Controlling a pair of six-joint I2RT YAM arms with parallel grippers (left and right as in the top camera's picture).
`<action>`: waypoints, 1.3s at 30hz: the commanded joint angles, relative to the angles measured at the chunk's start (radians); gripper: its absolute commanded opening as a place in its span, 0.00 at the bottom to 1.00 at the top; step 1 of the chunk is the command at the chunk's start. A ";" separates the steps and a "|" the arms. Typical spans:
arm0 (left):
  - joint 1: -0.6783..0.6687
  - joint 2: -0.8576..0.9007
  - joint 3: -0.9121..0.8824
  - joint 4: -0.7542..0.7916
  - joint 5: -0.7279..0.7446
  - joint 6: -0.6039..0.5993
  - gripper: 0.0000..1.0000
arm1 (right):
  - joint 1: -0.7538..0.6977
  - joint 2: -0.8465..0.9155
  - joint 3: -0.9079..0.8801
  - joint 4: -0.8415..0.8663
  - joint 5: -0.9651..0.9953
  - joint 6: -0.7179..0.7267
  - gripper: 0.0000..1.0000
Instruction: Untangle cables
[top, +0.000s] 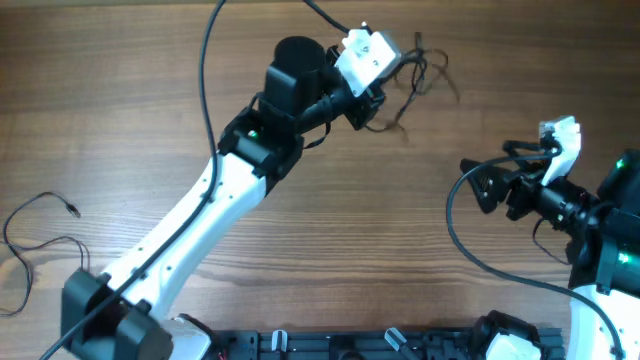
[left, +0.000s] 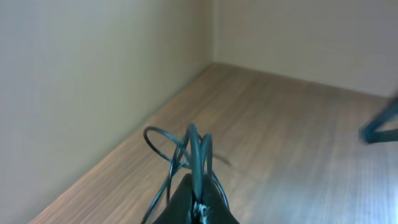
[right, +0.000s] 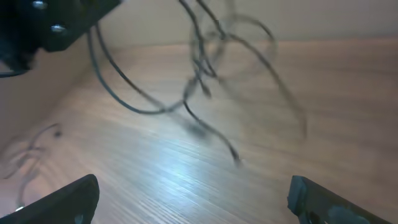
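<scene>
The cables (top: 412, 78) are a bundle of thin black cords hanging in loops at the far middle of the table. My left gripper (top: 378, 103) is shut on them. In the left wrist view the black fingers (left: 186, 200) pinch a strand, and cable loops (left: 186, 146) stand above the tips, lifted off the wood. My right gripper (top: 480, 186) is at the right, open, pointing left, apart from the bundle. In the right wrist view its gripper (right: 199, 199) holds nothing, and the tangle (right: 214, 59) dangles ahead with a loose plug end (right: 235, 157) low over the table.
Another thin black cord (top: 40, 235) lies loose on the wooden table (top: 330, 230) at the left edge, also faint in the right wrist view (right: 31, 146). The left arm (top: 200, 215) runs diagonally across the table. A black rail (top: 350, 345) lines the front edge.
</scene>
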 joint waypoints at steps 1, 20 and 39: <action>0.003 -0.069 0.007 -0.025 0.153 -0.013 0.04 | 0.002 0.006 -0.002 0.037 -0.169 -0.047 1.00; 0.003 -0.259 0.007 0.034 0.515 -0.013 0.04 | 0.002 0.006 -0.002 0.039 -0.191 -0.098 0.93; -0.012 -0.259 0.007 0.066 0.561 -0.039 0.04 | 0.002 0.013 -0.002 0.206 -0.134 -0.073 0.92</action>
